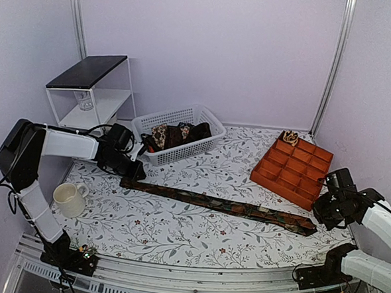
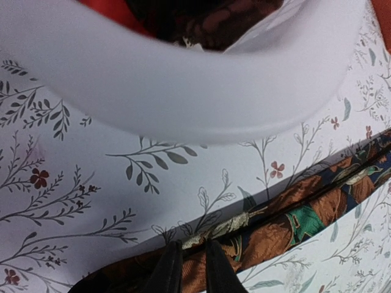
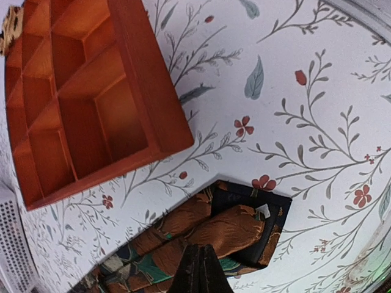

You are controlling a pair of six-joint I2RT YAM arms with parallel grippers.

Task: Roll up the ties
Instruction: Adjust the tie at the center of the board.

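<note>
One tie is laid out across the table, from beside the basket toward the tray. Its narrow end lies just beneath the left gripper — fabric is seen in the slim gap between the two fingers. The right gripper is clenched tight over the folded-back wide end; whether any cloth is caught there cannot be told. More ties are heaped in the basket.

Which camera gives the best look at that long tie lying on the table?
The top external view: the long tie shows end to end. The left wrist view catches only one stretch; the right wrist view only its wide end.
</note>
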